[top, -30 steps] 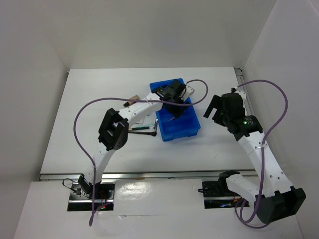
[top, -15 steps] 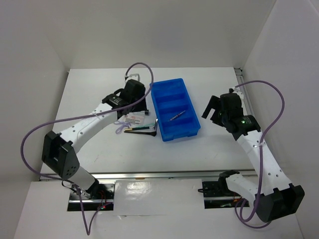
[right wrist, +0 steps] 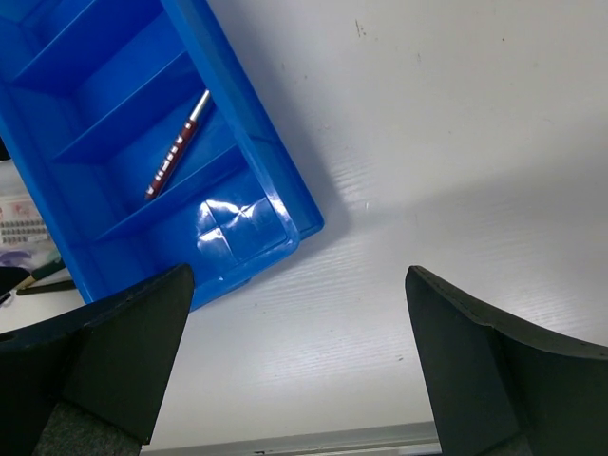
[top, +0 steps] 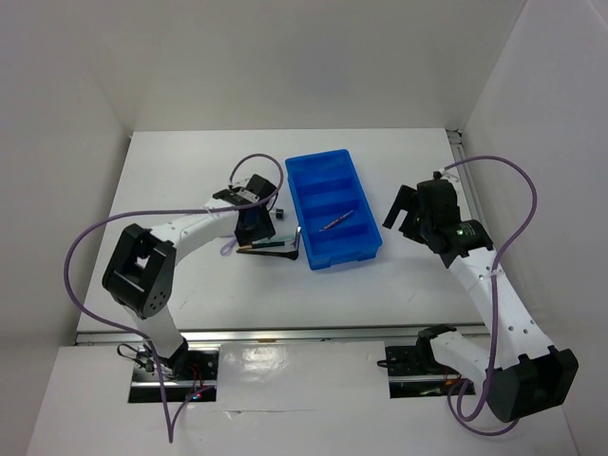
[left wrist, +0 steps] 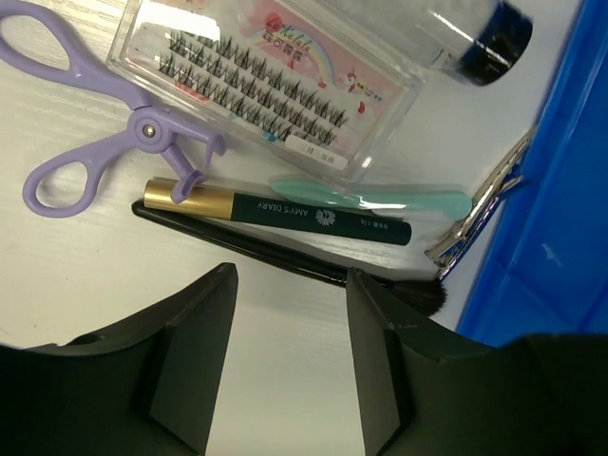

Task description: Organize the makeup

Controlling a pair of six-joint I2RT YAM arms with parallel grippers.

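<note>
The makeup lies in a pile left of the blue tray. In the left wrist view I see a clear lash packet with pink print, a lilac looped piece, a dark green tube with a gold cap, a thin black brush, a mint spatula, a silver clip and a clear vial with a dark cap. My left gripper hovers open and empty just above the pile. A red-brown pencil lies in a tray compartment. My right gripper is open and empty right of the tray. The tan bottle is hidden.
The tray's left wall stands close beside the pile, touching the clip. White walls enclose the table on the left, back and right. The left arm's purple cable loops above the pile.
My left gripper left the tray, with the red-brown pencil now lying in a compartment, and swung left and down over the pile. The right arm barely moved.
</note>
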